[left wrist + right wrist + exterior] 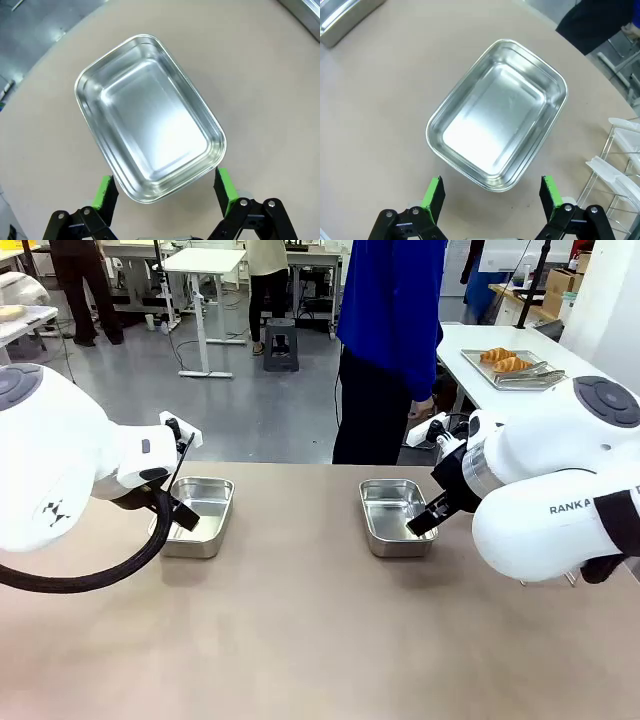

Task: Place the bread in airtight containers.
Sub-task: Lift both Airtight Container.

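Note:
Two empty stainless-steel containers stand on the brown table, one at the left (198,515) and one right of the middle (396,517). My left gripper (185,515) hovers open over the left container (150,120), whose near end lies between its green pads (105,192). Above the other container (497,115) my right gripper (422,520) also stands open, its pads (551,192) wider than the box's near end. Neither holds anything. Two golden croissants (505,360) lie on a metal tray (540,382) on a white table at the far right.
A person in a blue top (390,340) stands at the far side, behind the right container. A wire rack (620,170) holding clear lids (625,127) stands close to the right of the right container. Bare tabletop (300,640) stretches across the near side.

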`<state>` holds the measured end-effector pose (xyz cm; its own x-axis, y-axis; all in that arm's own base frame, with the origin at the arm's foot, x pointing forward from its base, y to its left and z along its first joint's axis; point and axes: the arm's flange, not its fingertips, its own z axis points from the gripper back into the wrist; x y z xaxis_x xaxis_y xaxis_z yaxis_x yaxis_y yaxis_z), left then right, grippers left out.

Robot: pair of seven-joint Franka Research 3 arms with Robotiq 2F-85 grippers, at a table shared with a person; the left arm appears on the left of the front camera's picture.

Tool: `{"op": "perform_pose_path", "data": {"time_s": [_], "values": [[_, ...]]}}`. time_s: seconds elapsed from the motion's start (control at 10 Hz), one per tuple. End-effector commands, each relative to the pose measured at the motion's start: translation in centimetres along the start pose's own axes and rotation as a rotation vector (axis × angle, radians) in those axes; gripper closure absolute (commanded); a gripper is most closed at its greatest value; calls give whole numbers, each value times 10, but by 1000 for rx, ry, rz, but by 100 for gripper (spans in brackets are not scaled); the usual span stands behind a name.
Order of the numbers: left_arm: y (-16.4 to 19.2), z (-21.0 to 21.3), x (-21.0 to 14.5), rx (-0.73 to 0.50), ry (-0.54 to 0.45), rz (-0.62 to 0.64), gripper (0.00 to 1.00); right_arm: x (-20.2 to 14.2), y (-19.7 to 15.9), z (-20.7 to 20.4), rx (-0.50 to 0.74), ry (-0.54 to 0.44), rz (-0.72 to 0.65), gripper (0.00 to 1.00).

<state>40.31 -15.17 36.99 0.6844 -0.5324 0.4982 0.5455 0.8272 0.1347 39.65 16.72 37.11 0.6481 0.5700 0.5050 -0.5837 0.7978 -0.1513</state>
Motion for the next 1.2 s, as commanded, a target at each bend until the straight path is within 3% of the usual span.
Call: {"op": "perform_pose_path", "data": {"time_s": [0.0, 0.8, 1.1], "values": [[0, 0, 0, 0, 0, 0, 0, 0, 0, 0, 0, -1, 0, 0], [0, 0, 0, 0, 0, 0, 0, 0, 0, 0, 0, 0, 1, 0], [63, 89, 47, -106, -132, -18, 0, 52, -65, 86, 64, -116, -32, 0]]}}
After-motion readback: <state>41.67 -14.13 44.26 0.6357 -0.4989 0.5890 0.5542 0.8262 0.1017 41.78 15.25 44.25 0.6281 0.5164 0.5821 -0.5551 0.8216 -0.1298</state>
